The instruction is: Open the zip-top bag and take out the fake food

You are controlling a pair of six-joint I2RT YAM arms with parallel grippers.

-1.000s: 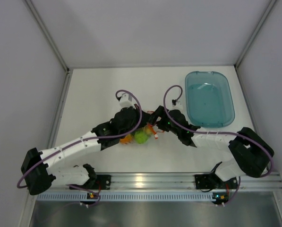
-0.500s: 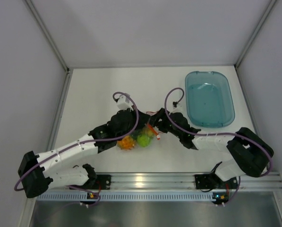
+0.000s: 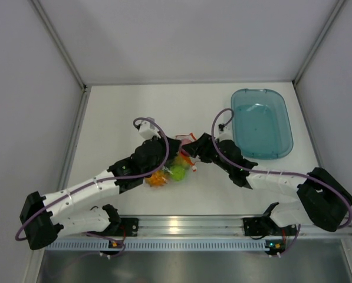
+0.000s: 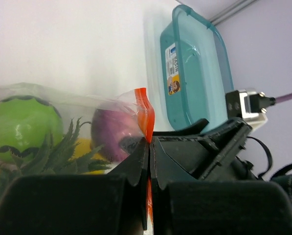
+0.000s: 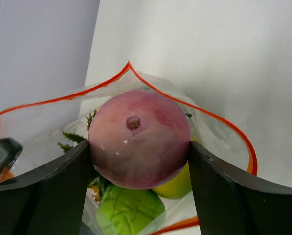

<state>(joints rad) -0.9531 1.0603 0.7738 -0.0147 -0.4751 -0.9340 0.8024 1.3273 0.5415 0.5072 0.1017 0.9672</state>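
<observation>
The zip-top bag (image 3: 171,167) lies mid-table, clear, with its orange-red zip strip (image 4: 145,113) open (image 5: 220,121). My left gripper (image 4: 149,142) is shut on one side of that strip, near its end (image 3: 177,152). My right gripper (image 5: 140,147) reaches into the bag's mouth and is shut on the pink ball (image 5: 138,137), one finger against each side (image 3: 191,154). Under the ball lie a light green piece (image 5: 128,210) and a yellow piece (image 5: 177,186). Further in sit the pineapple's green crown (image 4: 57,152) and a bright green ball (image 4: 21,122).
A translucent blue tub (image 3: 261,122) stands at the back right, just beyond the right arm (image 4: 194,68). Grey walls close the table on the left, back and right. The arms' bases sit on a metal rail (image 3: 187,227) at the near edge.
The right gripper has risen a little in the bag's mouth and narrowed onto the pink ball. The left arm has swung slightly left, still holding the strip; the bag shifted a little.
</observation>
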